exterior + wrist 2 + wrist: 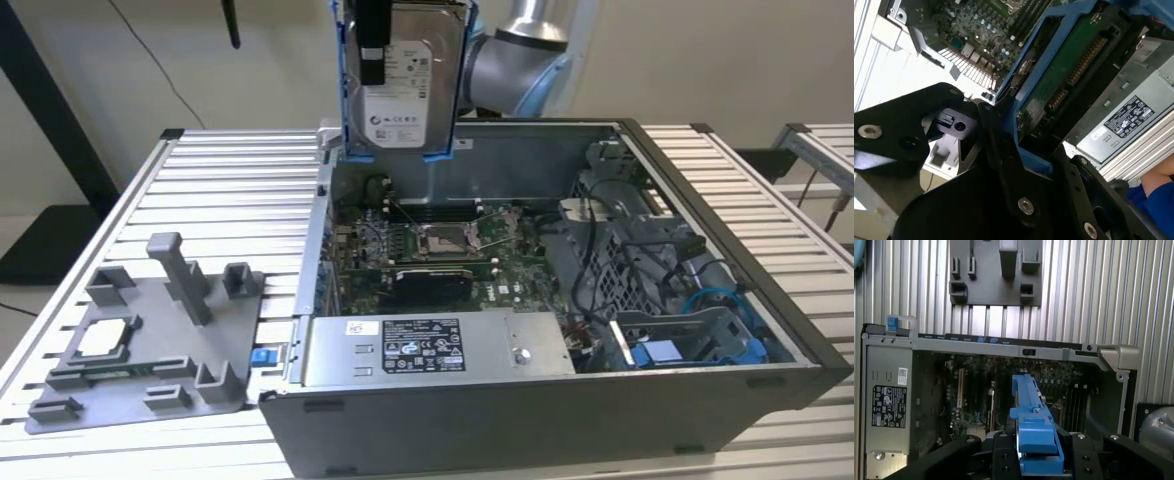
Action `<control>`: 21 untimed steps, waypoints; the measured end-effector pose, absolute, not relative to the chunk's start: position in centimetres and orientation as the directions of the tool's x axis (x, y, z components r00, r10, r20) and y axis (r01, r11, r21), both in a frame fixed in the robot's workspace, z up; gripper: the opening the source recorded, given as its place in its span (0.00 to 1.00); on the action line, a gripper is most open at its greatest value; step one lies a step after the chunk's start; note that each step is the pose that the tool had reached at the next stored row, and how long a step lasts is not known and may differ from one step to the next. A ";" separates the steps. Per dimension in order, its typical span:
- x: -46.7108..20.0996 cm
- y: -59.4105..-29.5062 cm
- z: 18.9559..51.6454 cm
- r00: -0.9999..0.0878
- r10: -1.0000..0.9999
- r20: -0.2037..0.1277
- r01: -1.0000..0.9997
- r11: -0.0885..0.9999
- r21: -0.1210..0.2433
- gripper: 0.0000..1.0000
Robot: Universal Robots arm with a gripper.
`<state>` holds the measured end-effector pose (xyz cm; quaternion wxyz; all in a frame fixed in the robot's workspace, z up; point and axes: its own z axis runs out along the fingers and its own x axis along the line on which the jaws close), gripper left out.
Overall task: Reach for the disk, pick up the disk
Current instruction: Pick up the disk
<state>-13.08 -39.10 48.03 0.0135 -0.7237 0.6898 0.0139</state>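
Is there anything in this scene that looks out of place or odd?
Just the disk: it hangs upright above the open computer case, clamped in the hand, not seated inside. Nothing looks spilled or damaged.

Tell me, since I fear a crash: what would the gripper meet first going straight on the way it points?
Probably the motherboard inside the open computer case; the gripper, shut on the disk, points down into it, disk leading. Depth is unclear.
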 end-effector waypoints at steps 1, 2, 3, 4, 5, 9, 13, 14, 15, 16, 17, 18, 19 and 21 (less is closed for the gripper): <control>-12.7 -39.1 48.0 0.048 -0.998 -0.039 -0.999 -0.048 0.000 0.00; -12.3 -39.1 48.0 0.048 -0.998 -0.039 -0.999 -0.048 0.000 0.00; -11.9 -39.1 48.0 0.048 -0.998 -0.039 -0.999 -0.048 0.000 0.00; -11.5 -39.1 48.0 0.048 -0.998 -0.039 -0.999 -0.048 0.000 0.00; -11.1 -39.1 48.0 0.048 -0.998 -0.039 -0.999 -0.048 0.000 0.00; -9.5 -39.1 48.0 0.048 -0.998 -0.039 -0.999 -0.048 0.000 0.00; -8.1 -39.1 48.0 0.048 -0.998 -0.039 -0.999 -0.048 0.000 0.00; -7.8 -39.1 48.0 0.048 -0.998 -0.039 -0.999 -0.048 0.000 0.00; -7.5 -39.1 48.0 0.048 -0.998 -0.039 -0.999 -0.048 0.000 0.00; -7.2 -39.1 48.0 0.048 -0.998 -0.039 -0.999 -0.048 0.000 0.00; -6.9 -39.1 48.0 0.048 -0.998 -0.039 -0.999 -0.048 0.000 0.00; -6.7 -39.1 48.0 0.048 -0.998 -0.039 -0.999 -0.048 0.000 0.00; -6.4 -39.1 48.0 0.048 -0.998 -0.039 -0.999 -0.048 0.000 0.00; -5.9 -39.1 48.0 0.048 -0.998 -0.039 -0.999 -0.048 0.000 0.00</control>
